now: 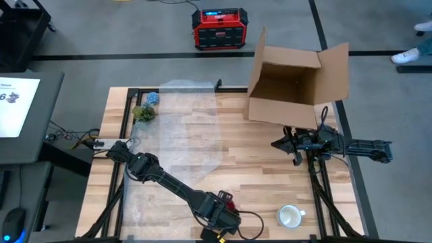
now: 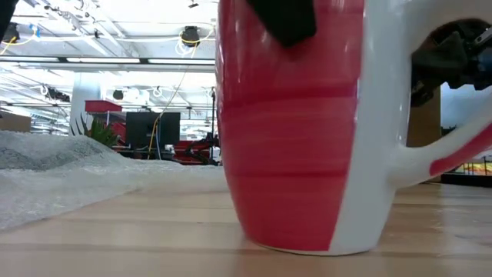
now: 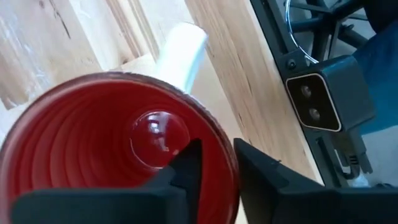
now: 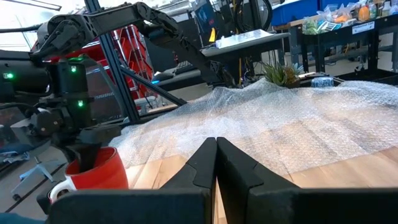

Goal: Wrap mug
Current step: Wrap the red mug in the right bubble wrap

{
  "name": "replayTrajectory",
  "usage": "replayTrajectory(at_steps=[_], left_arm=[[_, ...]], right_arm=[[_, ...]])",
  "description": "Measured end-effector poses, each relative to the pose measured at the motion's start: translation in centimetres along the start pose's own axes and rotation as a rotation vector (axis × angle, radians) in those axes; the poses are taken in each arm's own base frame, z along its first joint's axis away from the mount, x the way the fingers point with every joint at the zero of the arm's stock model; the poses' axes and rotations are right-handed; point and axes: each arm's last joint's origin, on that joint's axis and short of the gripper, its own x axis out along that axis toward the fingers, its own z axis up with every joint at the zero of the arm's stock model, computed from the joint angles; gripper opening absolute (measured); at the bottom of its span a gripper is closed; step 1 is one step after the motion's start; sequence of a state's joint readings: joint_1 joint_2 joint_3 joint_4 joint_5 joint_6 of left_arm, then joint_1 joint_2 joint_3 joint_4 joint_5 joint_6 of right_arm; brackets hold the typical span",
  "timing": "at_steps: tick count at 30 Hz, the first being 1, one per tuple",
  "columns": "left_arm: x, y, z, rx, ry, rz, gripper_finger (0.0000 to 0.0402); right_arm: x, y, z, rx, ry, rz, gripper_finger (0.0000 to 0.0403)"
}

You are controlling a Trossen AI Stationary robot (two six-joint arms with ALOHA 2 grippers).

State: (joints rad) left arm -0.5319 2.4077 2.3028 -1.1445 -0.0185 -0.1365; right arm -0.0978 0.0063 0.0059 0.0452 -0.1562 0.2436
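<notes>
Your left hand (image 3: 214, 165) is down at the near edge of the surface (image 1: 256, 158), clamped on the rim of the red mug (image 3: 112, 143). In the left wrist view one finger sits inside the cup and the other outside, with the wall pinched between them. The low view shows that mug (image 2: 307, 123) standing upright, its base flat on the wood, white handle sticking off to one side. From overhead you can only catch a sliver of red (image 1: 225, 197) under the arm.

Your right hand (image 4: 216, 163) is over on the right side of the surface, just in front of the open cardboard box (image 1: 297, 84), well apart from the mug. Its fingers are pressed together with nothing between them.

The sheet of bubble wrap (image 1: 179, 135) is spread across the left half of the surface, reaching from the far edge toward the near one. The mug stands just beside it on bare wood, not on the wrap.

Other stuff on there: a second, white mug (image 1: 290, 216) near the front right, and a small plant (image 1: 143, 113) at the far left corner of the wrap. A red case (image 1: 219, 28) sits on the floor beyond the surface.
</notes>
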Motion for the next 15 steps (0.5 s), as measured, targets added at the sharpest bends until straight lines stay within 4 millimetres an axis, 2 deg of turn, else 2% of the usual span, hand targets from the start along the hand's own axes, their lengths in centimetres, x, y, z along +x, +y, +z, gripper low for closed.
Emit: replayTrajectory(at_steps=[3, 6, 11, 15], left_arm=[[-0.2, 0.0, 0.0, -0.027, -0.002, -0.005, 0.0108], [-1.3, 0.0, 0.4, -0.049, -0.021, -0.013, 0.0123], [-5.8, 0.0, -0.7, -0.113, -0.006, 0.009, 0.0128], [-9.9, -0.5, -2.0, -0.182, -0.026, 0.112, 0.0124]], right_arm=[[0.0, 0.0, 0.0, 0.000, 0.000, 0.000, 0.0000], [0.0, 0.0, 0.0, 0.000, 0.000, 0.000, 0.0000], [0.0, 0.0, 0.0, 0.000, 0.000, 0.000, 0.0000], [0.0, 0.0, 0.0, 0.000, 0.000, 0.000, 0.0000]])
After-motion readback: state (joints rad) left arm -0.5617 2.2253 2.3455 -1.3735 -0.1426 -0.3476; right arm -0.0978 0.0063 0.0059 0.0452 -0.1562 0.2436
